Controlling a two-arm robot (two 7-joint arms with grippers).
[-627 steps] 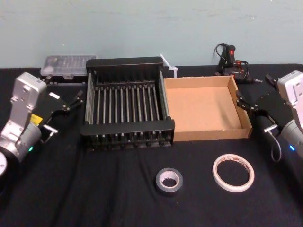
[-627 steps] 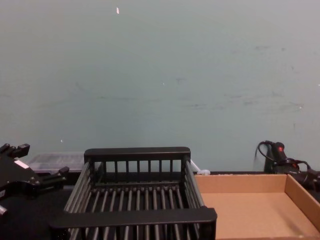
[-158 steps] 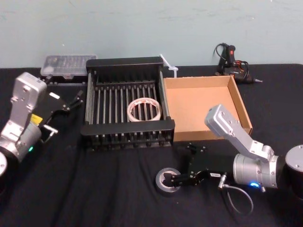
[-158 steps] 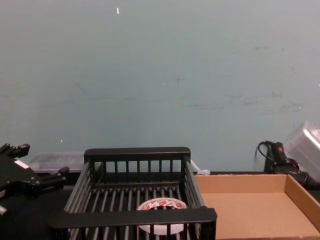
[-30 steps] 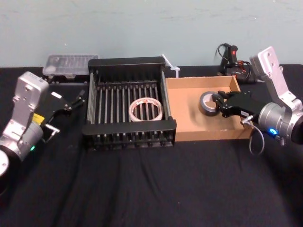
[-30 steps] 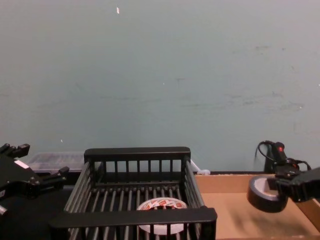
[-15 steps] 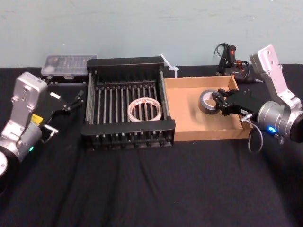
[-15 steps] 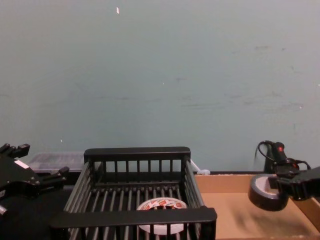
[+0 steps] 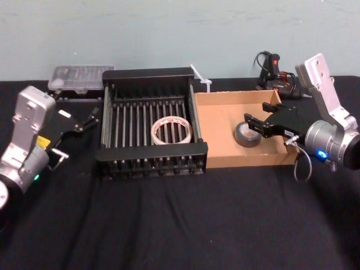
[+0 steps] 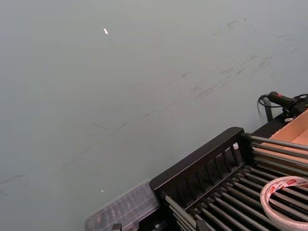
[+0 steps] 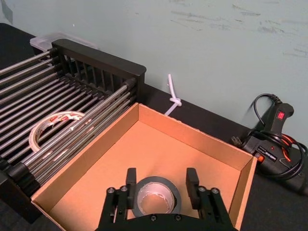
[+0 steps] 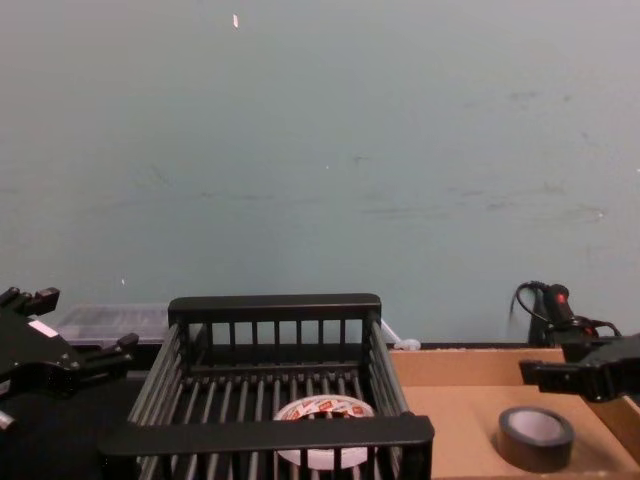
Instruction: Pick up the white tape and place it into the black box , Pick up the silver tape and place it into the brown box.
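The right gripper [image 9: 254, 125] has just let go — its fingers are spread wide with nothing in them. The dark grey-silver roll of duct tape [image 9: 247, 135] now lies flat on the floor of the shallow tan cardboard tray [image 9: 218, 138], about midway between its left and right walls. The flat white roll of tape with red print [image 9: 171, 130] lies in the black slatted plastic basket [image 9: 152, 153] — both jobs look done.

I take this for a workshop or robot test bench rather than a home: the table [image 9: 169, 225] is draped in plain black cloth and backs onto a bare, scuffed pale teal wall [image 12: 320, 150]. At about one o'clock on the table lies a black glue gun [image 11: 274, 130] with a red switch and coiled cord. At eleven o'clock sits a clear plastic parts case [image 9: 79, 76], with a loose white zip tie [image 11: 172, 94] near twelve.
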